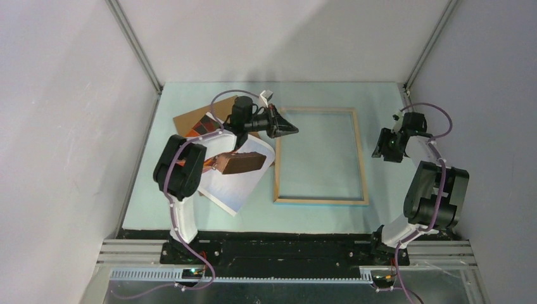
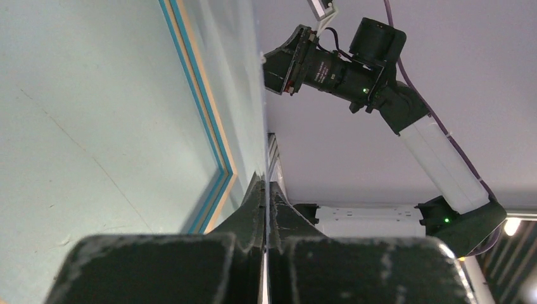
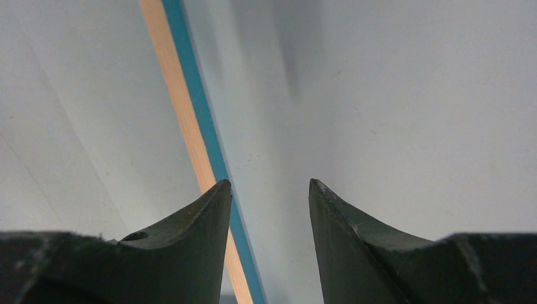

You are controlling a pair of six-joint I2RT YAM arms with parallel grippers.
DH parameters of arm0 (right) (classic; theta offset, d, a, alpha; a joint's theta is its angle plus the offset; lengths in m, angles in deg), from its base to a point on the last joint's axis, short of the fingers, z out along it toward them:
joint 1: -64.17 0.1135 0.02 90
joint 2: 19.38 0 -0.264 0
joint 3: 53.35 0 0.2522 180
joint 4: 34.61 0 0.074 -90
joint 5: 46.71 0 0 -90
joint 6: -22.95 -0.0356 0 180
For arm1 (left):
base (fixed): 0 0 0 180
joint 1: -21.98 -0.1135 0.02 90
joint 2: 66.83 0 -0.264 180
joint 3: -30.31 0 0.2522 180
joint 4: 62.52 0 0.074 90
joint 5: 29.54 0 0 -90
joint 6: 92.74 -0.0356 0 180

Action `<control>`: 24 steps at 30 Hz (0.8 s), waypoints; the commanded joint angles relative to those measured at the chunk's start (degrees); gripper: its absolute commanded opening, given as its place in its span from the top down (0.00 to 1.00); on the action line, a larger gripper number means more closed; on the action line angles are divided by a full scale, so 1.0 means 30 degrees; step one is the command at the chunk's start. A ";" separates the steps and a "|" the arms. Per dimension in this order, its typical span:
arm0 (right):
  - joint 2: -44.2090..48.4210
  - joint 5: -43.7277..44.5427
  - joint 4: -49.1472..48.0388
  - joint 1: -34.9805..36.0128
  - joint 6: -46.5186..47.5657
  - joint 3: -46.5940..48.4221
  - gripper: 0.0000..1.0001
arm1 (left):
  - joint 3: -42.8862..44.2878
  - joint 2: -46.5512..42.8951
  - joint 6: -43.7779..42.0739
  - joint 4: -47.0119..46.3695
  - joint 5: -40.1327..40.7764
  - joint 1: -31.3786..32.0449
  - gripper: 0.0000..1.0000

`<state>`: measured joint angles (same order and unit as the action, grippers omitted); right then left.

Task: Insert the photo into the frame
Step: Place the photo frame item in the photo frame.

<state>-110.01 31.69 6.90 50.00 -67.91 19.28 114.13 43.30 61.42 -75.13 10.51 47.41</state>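
Your left hand [image 1: 292,129] is pinched shut on a thin clear sheet, tip by the upper left corner of the frame [image 1: 360,155] — the photo [image 1: 235,187] lies on the counter [image 1: 316,218] left of it, under that arm. Right hand [image 1: 382,148] hangs with jaws apart and empty, just off the frame's right rail.

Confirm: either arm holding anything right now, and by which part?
A thin clear sheet is held. The left gripper is shut on it beside the frame; the right gripper has open jaws, gripping nothing.
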 commanded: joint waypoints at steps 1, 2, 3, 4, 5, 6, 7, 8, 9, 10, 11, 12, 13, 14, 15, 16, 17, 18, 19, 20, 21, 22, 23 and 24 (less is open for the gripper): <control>0.0399 -0.1018 0.0383 -0.0634 0.0162 0.0334 0.48 | 0.0637 0.0724 0.2008 -0.3516 0.0254 0.0635 1.00; 0.0316 -0.1096 0.0403 -0.0783 0.0169 0.0329 0.48 | 0.0668 0.1009 0.2164 -0.3779 0.0279 0.0788 1.00; 0.0292 -0.1242 0.0411 -0.0856 0.0170 0.0328 0.48 | 0.0727 0.1134 0.2195 -0.3866 0.0290 0.0873 1.00; 0.0245 -0.1396 0.0409 -0.0970 0.0170 0.0342 0.48 | 0.0786 0.1419 0.2189 -0.3991 0.0282 0.1031 1.00; 0.0242 -0.1479 0.0385 -0.0994 0.0170 0.0335 0.49 | 0.0889 0.1559 0.2178 -0.4031 0.0335 0.1082 1.00; 0.0255 -0.1550 0.0352 -0.1055 0.0171 0.0329 0.49 | 0.0922 0.1767 0.2046 -0.4061 0.0378 0.1178 1.00; 0.0309 -0.1582 0.0341 -0.1071 0.0156 0.0343 0.49 | 0.0898 0.1929 0.1975 -0.4091 0.0483 0.1199 1.00; 0.0347 -0.1635 0.0334 -0.1073 0.0167 0.0346 0.49 | 0.0858 0.2019 0.1863 -0.4096 0.0525 0.1215 1.00; 0.0369 -0.1668 0.0332 -0.1075 0.0169 0.0351 0.49 | 0.0866 0.2175 0.1810 -0.4099 0.0615 0.1218 1.00; 0.0363 -0.1730 0.0331 -0.1076 0.0163 0.0333 0.49 | 0.0880 0.2259 0.1712 -0.4100 0.0665 0.1212 1.00; 0.0343 -0.1759 0.0346 -0.1076 0.0125 0.0345 0.49 | 0.0892 0.2455 0.1706 -0.4100 0.0709 0.1216 1.00; 0.0350 -0.1818 0.0349 -0.1076 0.0118 0.0332 0.49 | 0.0959 0.2575 0.1715 -0.4100 0.0698 0.1219 1.00; 0.0296 -0.1848 0.0369 -0.1061 0.0092 0.0329 0.49 | 0.0975 0.2790 0.1747 -0.4100 0.0677 0.1235 1.00; 0.0282 -0.1892 0.0385 -0.1054 0.0087 0.0350 0.49 | 0.1031 0.2875 0.1767 -0.4086 0.0675 0.1246 1.00; 0.0243 -0.1899 0.0387 -0.1049 0.0069 0.0340 0.49 | 0.1055 0.3055 0.1796 -0.4097 0.0651 0.1241 1.00; 0.0226 -0.1927 0.0426 -0.1048 0.0076 0.0348 0.49 | 0.1037 0.3139 0.1777 -0.4099 0.0633 0.1246 1.00; 0.0221 -0.1931 0.0435 -0.1047 0.0110 0.0347 0.49 | 0.1014 0.3217 0.1748 -0.4100 0.0615 0.1227 1.00; 0.0230 -0.1949 0.0427 -0.1047 0.0111 0.0337 0.49 | 0.1005 0.3249 0.1709 -0.4100 0.0594 0.1224 1.00; 0.0230 -0.1957 0.0421 -0.1047 0.0097 0.0330 0.50 | 0.0998 0.3310 0.1606 -0.4093 0.0595 0.1221 1.00; 0.0193 -0.2000 0.0420 -0.1032 0.0105 0.0343 0.50 | 0.0949 0.3340 0.1565 -0.4068 0.0618 0.1221 1.00; 0.0172 -0.2026 0.0434 -0.1025 0.0110 0.0331 0.50 | 0.0912 0.3413 0.1460 -0.4070 0.0622 0.1221 1.00; 0.0120 -0.2068 0.0456 -0.0983 0.0111 0.0344 0.50 | 0.0869 0.3450 0.1418 -0.4085 0.0610 0.1220 1.00; 0.0092 -0.2075 0.0472 -0.0941 0.0119 0.0331 0.50 | 0.0842 0.3529 0.1350 -0.4075 0.0604 0.1206 1.00; 0.0034 -0.2080 0.0489 -0.0859 0.0130 0.0329 0.50 | 0.0786 0.3566 0.1290 -0.4072 0.0591 0.1213 1.00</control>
<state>-110.01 26.41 8.08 47.03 -67.89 19.28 114.81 54.05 66.27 -84.13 12.35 50.99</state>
